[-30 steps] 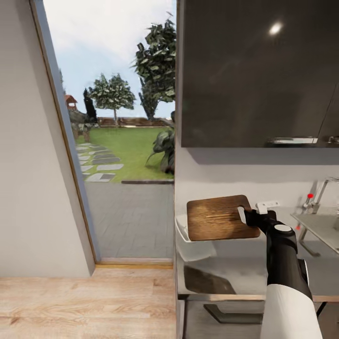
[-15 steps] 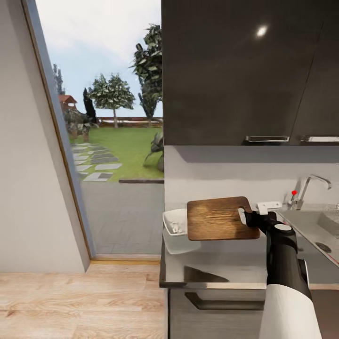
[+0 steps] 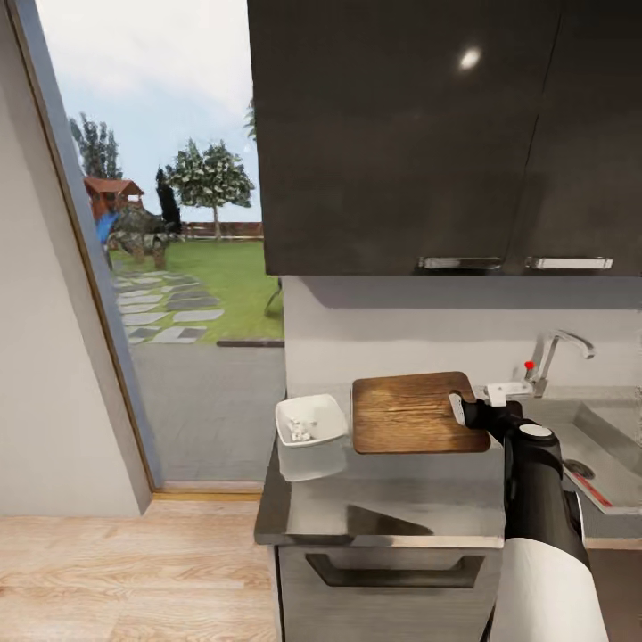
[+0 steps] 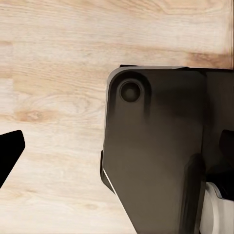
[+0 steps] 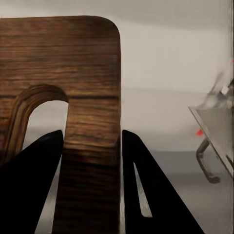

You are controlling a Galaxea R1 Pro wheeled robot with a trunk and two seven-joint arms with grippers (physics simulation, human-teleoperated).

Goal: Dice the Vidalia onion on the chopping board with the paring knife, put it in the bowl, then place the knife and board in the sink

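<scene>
Dark brown board (image 3: 410, 413) held tilted above the countertop (image 3: 392, 504), clamped at its handle-hole end by the right gripper (image 3: 462, 412). In the right wrist view, 2 black fingers (image 5: 34, 190) closed on the board (image 5: 87, 97) edge beside the oval hole. White bowl (image 3: 310, 421) with pale diced pieces just beside the board, near the counter's end. Sink (image 3: 606, 437) and tap (image 3: 553, 352) at the right; red-handled knife (image 3: 588, 488) lying by the basin. Left gripper: state cannot be told; wooden floor (image 4: 53, 97) below it.
</scene>
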